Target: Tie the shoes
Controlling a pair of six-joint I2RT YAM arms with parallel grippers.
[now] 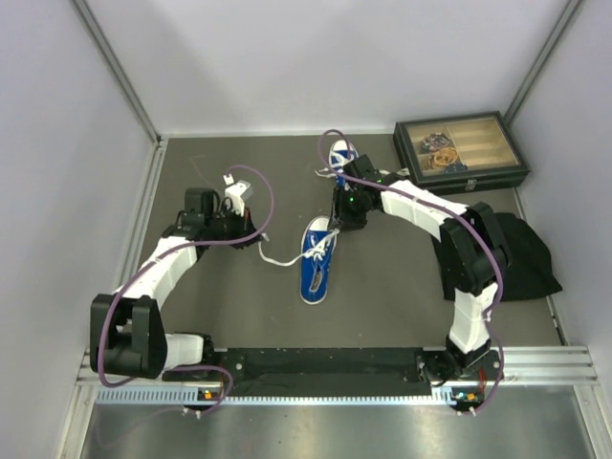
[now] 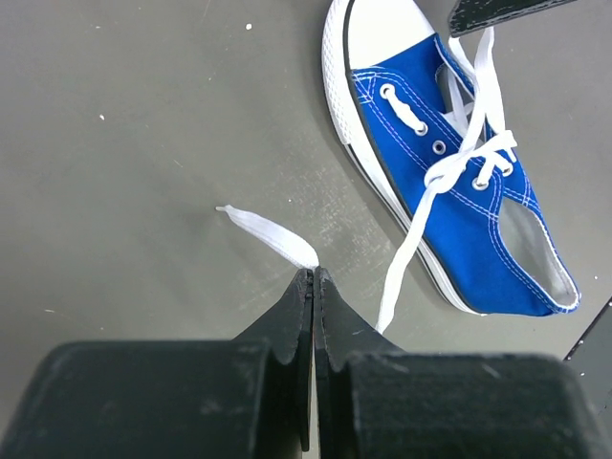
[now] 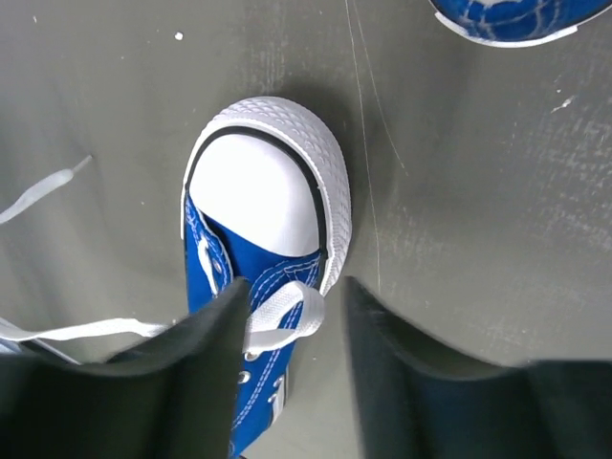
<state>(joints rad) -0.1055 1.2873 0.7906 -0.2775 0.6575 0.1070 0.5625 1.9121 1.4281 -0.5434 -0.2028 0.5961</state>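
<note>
One blue sneaker with white laces lies mid-table, its toe away from the arm bases. It also shows in the left wrist view and the right wrist view. The second sneaker lies farther back, by the right arm; its edge shows in the right wrist view. My left gripper is shut on a white lace end, to the left of the shoe. My right gripper is open over the shoe's toe, with a loop of lace between its fingers.
A dark glass-lidded box stands at the back right. A black cloth lies at the right behind the right arm. Grey walls close in the table on three sides.
</note>
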